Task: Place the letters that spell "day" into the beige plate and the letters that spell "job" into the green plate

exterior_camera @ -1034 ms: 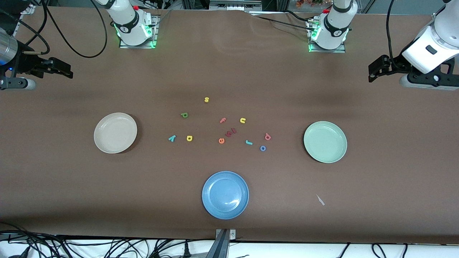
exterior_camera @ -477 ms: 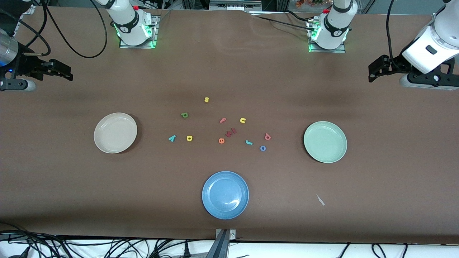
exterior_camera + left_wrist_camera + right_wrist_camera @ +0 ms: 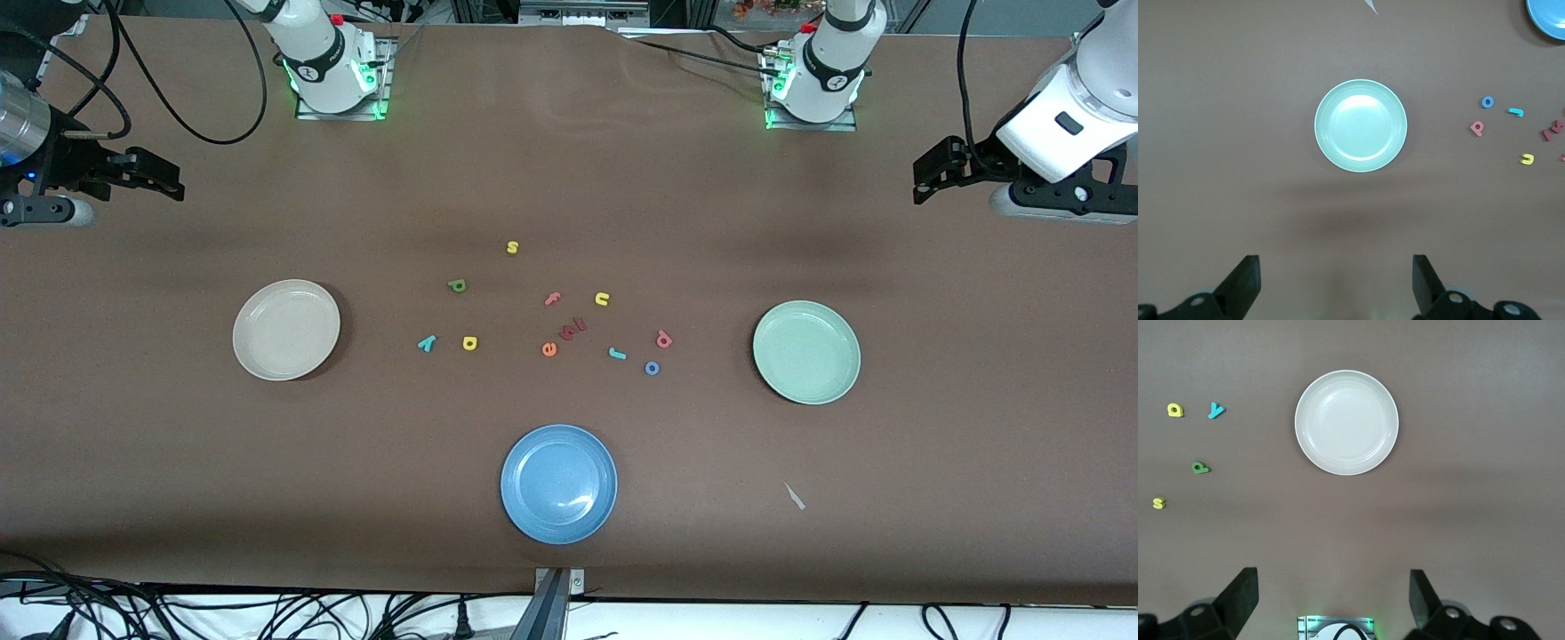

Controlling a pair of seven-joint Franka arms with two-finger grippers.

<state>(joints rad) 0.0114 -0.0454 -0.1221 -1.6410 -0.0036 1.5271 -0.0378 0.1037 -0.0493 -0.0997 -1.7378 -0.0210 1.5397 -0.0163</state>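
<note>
Both my grippers, left (image 3: pixel 925 182) and right (image 3: pixel 169 182), wide open, empty, parked high over tabletop ends.
d (image 3: pixel 457 285), a (image 3: pixel 469 343), y (image 3: pixel 427 343) loose near beige plate (image 3: pixel 286 330).
j (image 3: pixel 617 354), o (image 3: pixel 652 368), b (image 3: pixel 663 339) near green plate (image 3: pixel 806 352).
Risk: j sits close to o, o close to b; I may grab or knock wrong letter.

Brown table (image 3: pixel 569 160) with black cables (image 3: pixel 267 613) along its edge.

Beige plate (image 3: pixel 286 330), green plate (image 3: pixel 806 352), blue plate (image 3: pixel 558 484); brown table (image 3: pixel 933 462).
</note>
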